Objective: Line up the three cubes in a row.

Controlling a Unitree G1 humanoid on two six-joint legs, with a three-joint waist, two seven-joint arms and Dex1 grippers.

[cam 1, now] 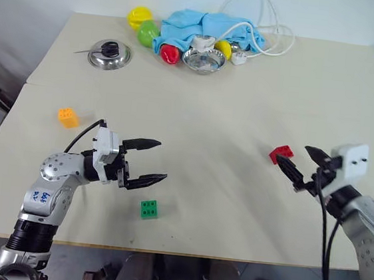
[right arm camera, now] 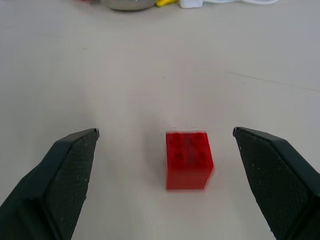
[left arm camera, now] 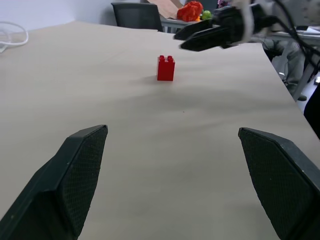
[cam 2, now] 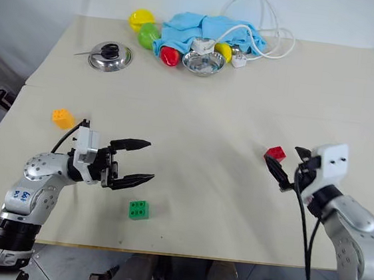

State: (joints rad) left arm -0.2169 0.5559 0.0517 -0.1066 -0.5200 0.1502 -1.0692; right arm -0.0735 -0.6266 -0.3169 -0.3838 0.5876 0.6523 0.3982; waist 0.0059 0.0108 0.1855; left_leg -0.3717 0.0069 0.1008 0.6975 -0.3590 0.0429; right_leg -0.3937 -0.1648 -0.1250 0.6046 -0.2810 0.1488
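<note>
Beige tabletop (cam 1: 233,205) carries three scattered cubes, well apart and in no row. The step in hand appears to be the approach to the first pick. The right claw (cam 1: 299,167) is spread wide, empty, aimed at the red cube (cam 1: 281,153) just ahead; next it must advance, straddle the cube and close. The left claw (cam 1: 146,160), also spread and empty, hovers near the green cube (cam 1: 149,209); the orange-yellow cube (cam 1: 67,117) lies apart. Far-edge clutter, blue cloth (cam 1: 199,27) and metal bowl (cam 1: 203,61), obstructs nothing.

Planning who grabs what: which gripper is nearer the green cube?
Left. The open left gripper hovers just above and beside the green cube at the table's near edge. The open right gripper is far across, by the red cube.
</note>
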